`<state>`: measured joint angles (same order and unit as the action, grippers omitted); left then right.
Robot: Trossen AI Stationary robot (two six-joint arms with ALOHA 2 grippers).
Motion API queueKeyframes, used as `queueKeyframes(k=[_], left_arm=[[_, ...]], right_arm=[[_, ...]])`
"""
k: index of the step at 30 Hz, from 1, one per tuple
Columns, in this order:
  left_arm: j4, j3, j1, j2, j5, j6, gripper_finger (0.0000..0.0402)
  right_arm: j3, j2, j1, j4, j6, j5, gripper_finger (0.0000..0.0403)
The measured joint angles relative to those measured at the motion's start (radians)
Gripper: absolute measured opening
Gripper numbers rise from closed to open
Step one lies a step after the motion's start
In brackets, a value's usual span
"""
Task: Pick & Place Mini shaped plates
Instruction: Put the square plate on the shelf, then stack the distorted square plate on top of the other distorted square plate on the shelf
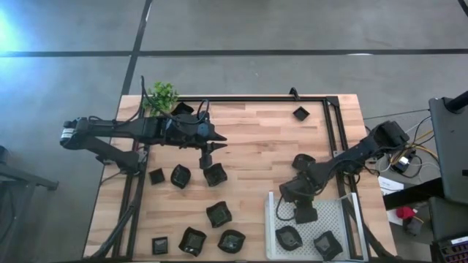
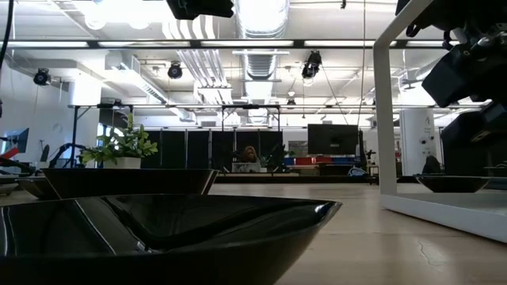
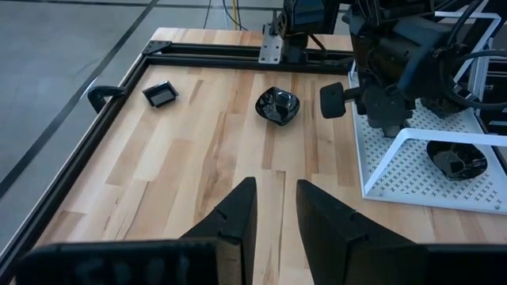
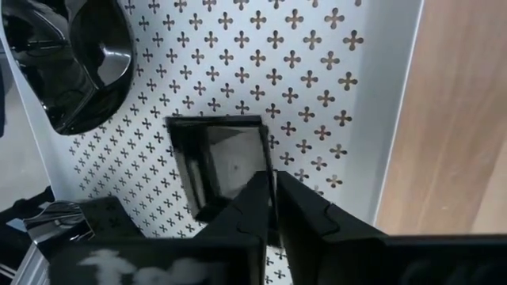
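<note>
At the left of the surface [image 1: 248, 146], the left gripper [image 1: 207, 159] hangs well above the square plate [image 1: 215, 174] in the upper row of loose dishes. Its jaws are nearly together with only a narrow gap and nothing between them. The small green plant [image 1: 161, 95] sits behind that arm. More mini shaped plates lie scattered toward the front edge, among them the wavy plate [image 1: 219, 214] and the rounded plate [image 1: 231, 241].

Moving right, a lone small square plate [image 1: 300, 113] rests near the far rail. The right gripper [image 4: 273, 207] is over the white perforated tray [image 1: 345, 219], its jaws pinched on the rim of the square black plate [image 4: 218, 162]; that plate is low over or on the perforations, beside the round plate [image 4: 87, 63] already lying there.

To finish this placement well, I judge the plate should be lowered flat, clear of its neighbour, and the jaws should part fully before the arm lifts straight up, so the rim does not catch and tip.
</note>
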<state>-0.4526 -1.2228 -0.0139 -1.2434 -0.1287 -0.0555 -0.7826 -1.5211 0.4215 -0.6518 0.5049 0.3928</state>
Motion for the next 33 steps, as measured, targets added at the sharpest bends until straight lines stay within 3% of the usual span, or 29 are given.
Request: queueKeyframes(k=[9, 20, 28, 33], left_arm=[[0.001, 0.000, 0.001, 0.000, 0.000, 0.000, 0.0085], [0.005, 0.000, 0.000, 0.000, 0.000, 0.004, 0.0085], [0.005, 0.000, 0.000, 0.000, 0.000, 0.005, 0.0085], [0.004, 0.000, 0.000, 0.000, 0.000, 0.005, 0.0085]], right_arm=[[0.000, 0.002, -0.003, 0.000, 0.001, -0.002, 0.0076], [-0.014, 0.129, -0.038, -0.003, 0.064, -0.005, 0.0071], [-0.014, 0.333, -0.112, -0.030, 0.139, -0.258, 0.0066], [-0.014, 0.422, -0.182, -0.041, 0.206, -0.341, 0.0072]])
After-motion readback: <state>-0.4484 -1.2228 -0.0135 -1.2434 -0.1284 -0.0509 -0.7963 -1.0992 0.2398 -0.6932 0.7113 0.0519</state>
